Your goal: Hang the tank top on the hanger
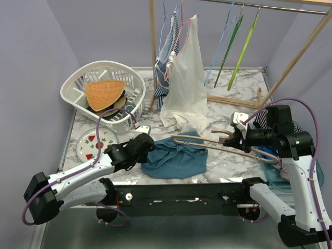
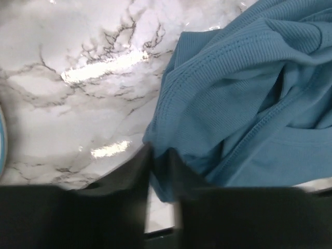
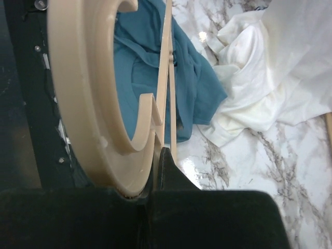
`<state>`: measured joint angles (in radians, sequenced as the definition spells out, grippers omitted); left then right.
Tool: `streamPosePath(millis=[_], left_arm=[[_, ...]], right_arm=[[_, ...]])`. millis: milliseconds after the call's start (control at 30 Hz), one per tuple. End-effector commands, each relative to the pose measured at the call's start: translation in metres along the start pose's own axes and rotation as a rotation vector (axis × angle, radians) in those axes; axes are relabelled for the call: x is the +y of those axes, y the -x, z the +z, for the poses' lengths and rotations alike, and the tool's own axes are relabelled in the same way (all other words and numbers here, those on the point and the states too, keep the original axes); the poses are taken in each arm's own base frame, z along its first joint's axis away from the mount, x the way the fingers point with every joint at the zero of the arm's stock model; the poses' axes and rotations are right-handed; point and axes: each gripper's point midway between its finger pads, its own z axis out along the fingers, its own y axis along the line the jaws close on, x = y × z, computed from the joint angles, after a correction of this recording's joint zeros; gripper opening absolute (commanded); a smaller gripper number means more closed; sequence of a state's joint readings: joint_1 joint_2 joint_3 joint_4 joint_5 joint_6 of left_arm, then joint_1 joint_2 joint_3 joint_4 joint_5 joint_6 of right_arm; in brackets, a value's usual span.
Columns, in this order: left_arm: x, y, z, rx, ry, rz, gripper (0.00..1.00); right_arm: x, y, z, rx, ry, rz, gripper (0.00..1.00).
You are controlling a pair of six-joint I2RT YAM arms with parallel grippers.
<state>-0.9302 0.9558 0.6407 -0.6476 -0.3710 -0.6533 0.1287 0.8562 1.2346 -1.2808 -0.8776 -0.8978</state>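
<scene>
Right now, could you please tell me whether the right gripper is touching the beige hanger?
Touching. The right wrist view shows the right gripper shut on the hanger, whose wood runs down between the fingers with no gap.

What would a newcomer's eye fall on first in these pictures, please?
Probably the teal tank top, crumpled in a heap on the marble table near the front middle. Next, the tan hanger, held at its hook end in the right hand and reaching out over the heap. Behind them, a long white garment hangs from the rack, its hem pooling on the table.
</scene>
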Motion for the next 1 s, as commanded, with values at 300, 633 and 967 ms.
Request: streamPosePath(millis=[300, 633, 967], left_arm=[[-0.068, 0.059, -0.06, -0.183, -0.431, -0.008, 0.74], [-0.135, 0.057, -0.026, -0.211, -0.514, 0.076, 0.73], [-0.132, 0.044, 0.029, -0.22, -0.213, 0.098, 0.72]], right_arm=[[-0.014, -0.026, 0.022, 0.013, -0.02, 0.118, 0.0], [-0.027, -0.025, 0.022, 0.0, -0.074, 0.153, 0.0], [-0.029, -0.027, 0.023, -0.008, -0.074, 0.165, 0.01]])
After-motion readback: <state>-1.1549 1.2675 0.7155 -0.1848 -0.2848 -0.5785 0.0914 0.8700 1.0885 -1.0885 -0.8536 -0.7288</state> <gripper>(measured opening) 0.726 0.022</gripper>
